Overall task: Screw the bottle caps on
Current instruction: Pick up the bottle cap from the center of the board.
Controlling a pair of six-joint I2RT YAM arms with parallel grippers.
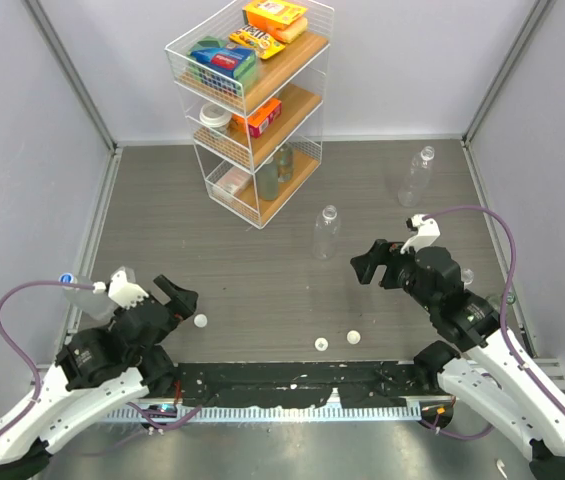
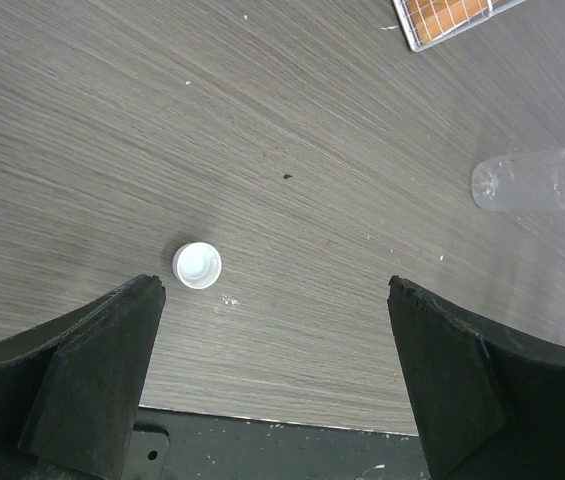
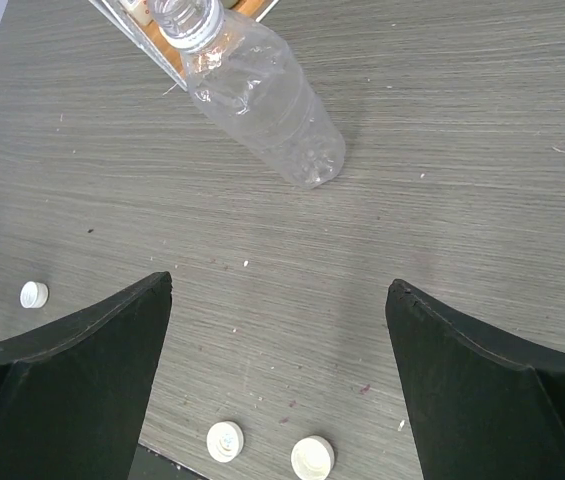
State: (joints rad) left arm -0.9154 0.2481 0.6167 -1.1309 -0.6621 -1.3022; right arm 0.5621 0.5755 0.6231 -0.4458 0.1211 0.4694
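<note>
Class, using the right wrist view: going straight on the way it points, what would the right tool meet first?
Probably the uncapped bottle, centred ahead of the right tool; nothing lies before it, though depth is unclear and the table might come first.

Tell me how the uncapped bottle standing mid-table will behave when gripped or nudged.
The bottle looks empty, so it is probably very light and easily tipped by a sideways push; it stands tall on a narrow base. Its thin clear wall looks crinkled, so it would likely buckle under a firm squeeze.
</note>
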